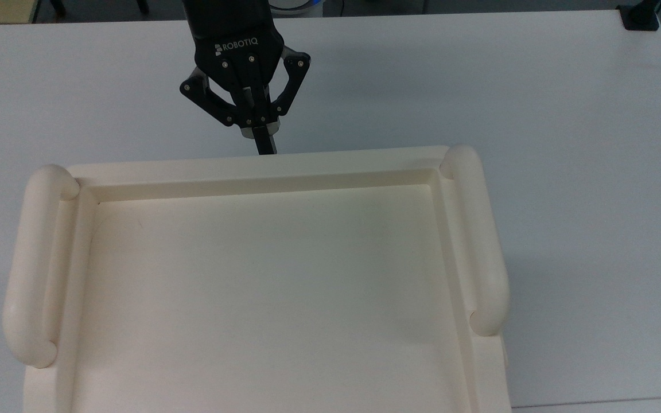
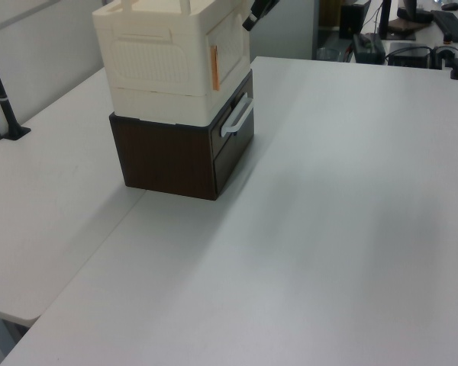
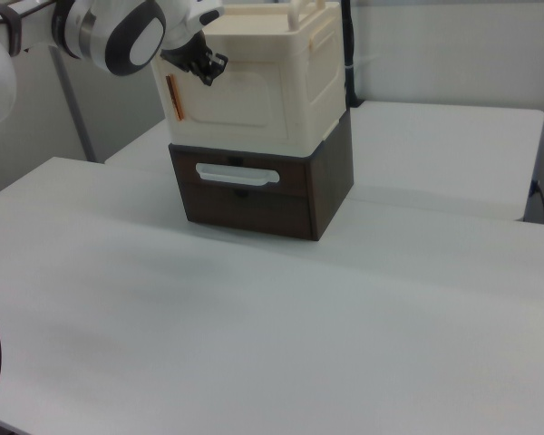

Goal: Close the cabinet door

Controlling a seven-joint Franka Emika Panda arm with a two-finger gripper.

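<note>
The cream cabinet (image 1: 250,166) shows its recessed tray top in the top view, with thick rounded rails on both sides. In the side views the cabinet (image 2: 153,69) (image 3: 299,82) stands on a dark base. The cabinet door (image 2: 230,46) (image 3: 240,95) lies flush with the front face, and its copper handle (image 2: 214,57) (image 3: 173,98) is a thin upright strip at one end. My black gripper (image 1: 265,148) (image 2: 252,21) (image 3: 207,71) is shut on nothing, its tip right at the upper front edge of the cabinet near the door's top.
The cabinet rests on a dark brown drawer unit (image 2: 175,156) (image 3: 263,195) with a white handle (image 2: 237,118) (image 3: 237,174). The white table (image 1: 566,172) spreads wide all around. A black clamp (image 1: 640,16) sits at the top view's top right corner, a black post (image 2: 4,107) at the left view's left.
</note>
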